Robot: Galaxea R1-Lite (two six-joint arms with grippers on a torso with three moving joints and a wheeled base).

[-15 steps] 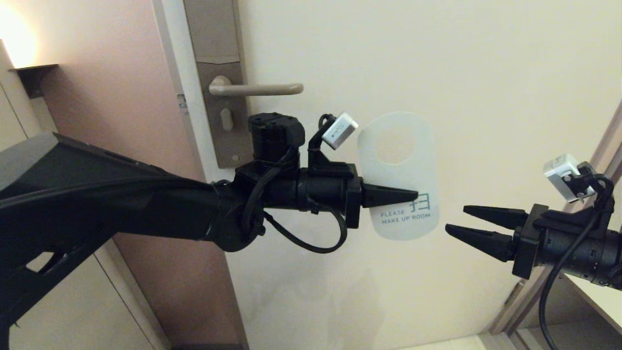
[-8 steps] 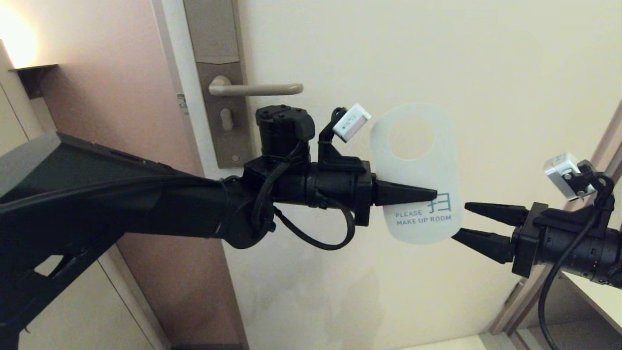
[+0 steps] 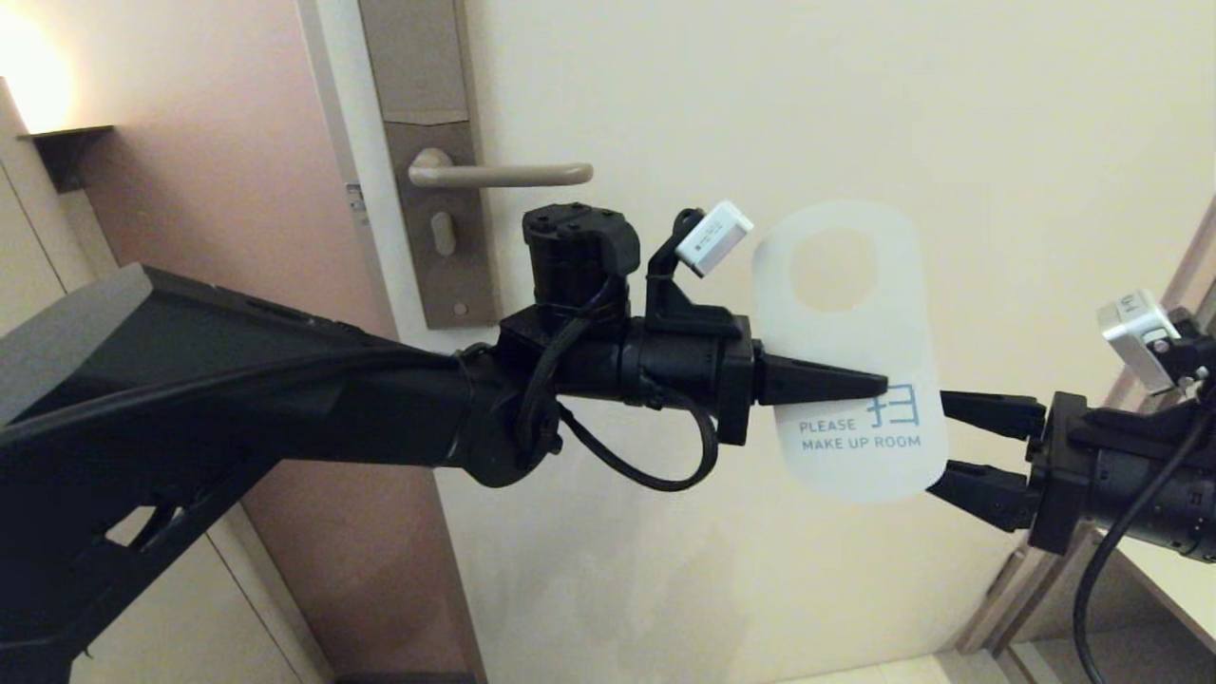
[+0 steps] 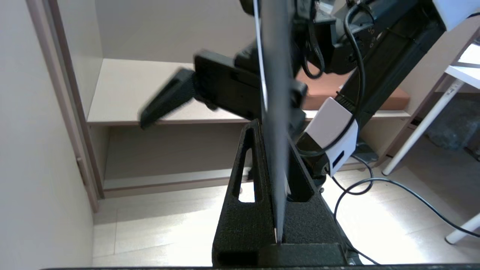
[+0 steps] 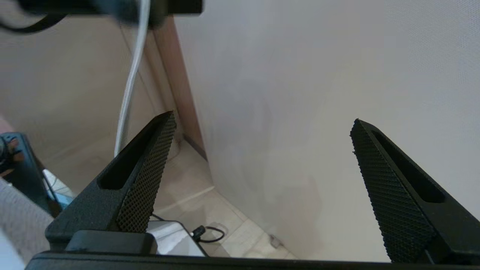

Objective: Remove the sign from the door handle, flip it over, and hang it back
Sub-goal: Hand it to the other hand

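Note:
The sign (image 3: 850, 351) is off the door handle (image 3: 503, 174) and hangs in the air to its lower right, white "PLEASE MAKE UP ROOM" face toward me, oval hole on top. My left gripper (image 3: 879, 385) is shut on its middle; in the left wrist view the sign (image 4: 275, 112) stands edge-on, pinched in my left gripper (image 4: 273, 131). My right gripper (image 3: 950, 448) is open at the sign's lower right edge, fingertips hidden behind it. In the right wrist view only the door shows in my right gripper (image 5: 263, 116), and the sign's thin edge (image 5: 131, 82) runs past the outside of one finger.
The cream door (image 3: 855, 114) fills the background, with the tall backplate (image 3: 427, 123) at its left edge. A lit wall lamp (image 3: 28, 76) is at the upper left. A low shelf (image 4: 150, 90) and a white table leg (image 4: 423, 127) stand beyond my right arm.
My left arm has carried the sign to the right until its edge overlaps the right gripper's fingertips. The right gripper's fingers have spread wider.

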